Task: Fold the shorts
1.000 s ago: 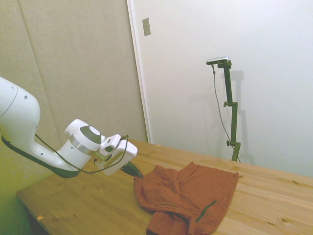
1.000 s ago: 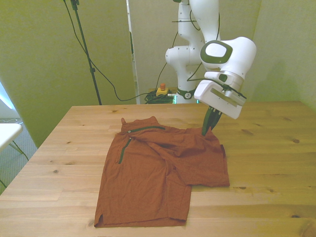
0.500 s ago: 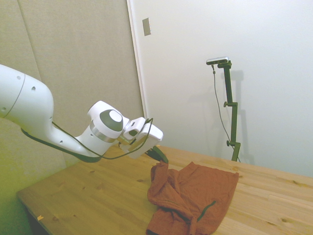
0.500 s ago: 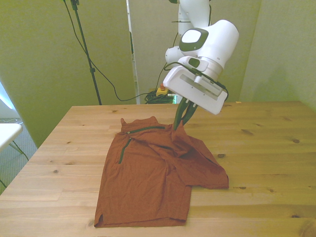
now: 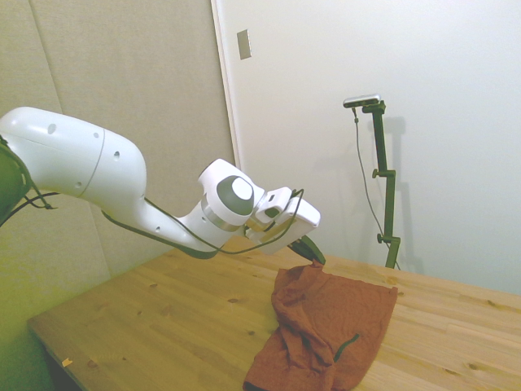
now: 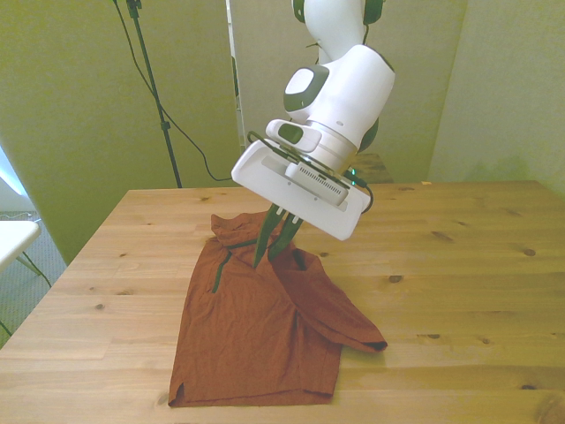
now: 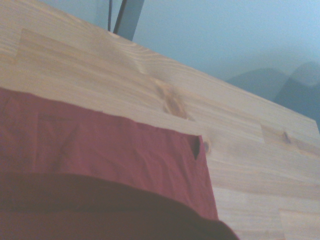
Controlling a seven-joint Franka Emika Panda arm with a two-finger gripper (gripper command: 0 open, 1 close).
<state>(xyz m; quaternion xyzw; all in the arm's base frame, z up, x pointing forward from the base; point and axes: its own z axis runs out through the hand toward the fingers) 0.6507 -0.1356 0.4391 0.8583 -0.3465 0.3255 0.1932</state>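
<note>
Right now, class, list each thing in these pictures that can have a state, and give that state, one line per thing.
Shorts: part folded; one side lifted off the table and drawn over the rest, the other side lying flat.
Pincer: shut on the shorts' lifted edge, held above the table.
Pocket slit: closed, a thin dark green line.
Table: bearing the shorts.

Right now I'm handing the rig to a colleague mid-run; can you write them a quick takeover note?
Gripper: shut on the shorts, holding one edge lifted above the table.
Shorts: mostly flat on the table; the held side is draped over toward the front view's left.
Done: fold is started, cloth partly doubled over.
Left: carry the edge across, lay it down, release.
</note>
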